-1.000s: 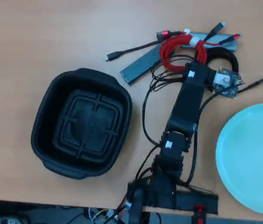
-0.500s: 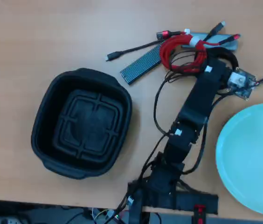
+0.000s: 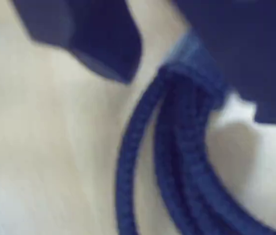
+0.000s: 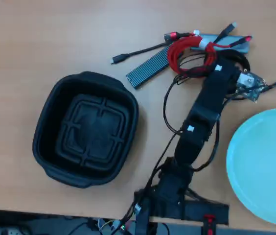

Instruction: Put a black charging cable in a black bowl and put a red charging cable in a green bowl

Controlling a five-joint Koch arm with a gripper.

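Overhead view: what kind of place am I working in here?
Probably an office or hobby desk: a light wood-grain tabletop, a grey ribbed box with its lead, and loose wiring trailing off the near edge below the arm.

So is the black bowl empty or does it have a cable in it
Empty: the overhead view shows the black bowl's bare patterned floor, no cable inside.

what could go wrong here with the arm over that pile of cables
The red charging cable lies right against the black charging cable, so lifting one may drag the other. The grey ribbed box and its lead also touch the pile and could get pulled. The hand is hidden under the arm from above and the wrist view is blurred, so its aim is uncertain.
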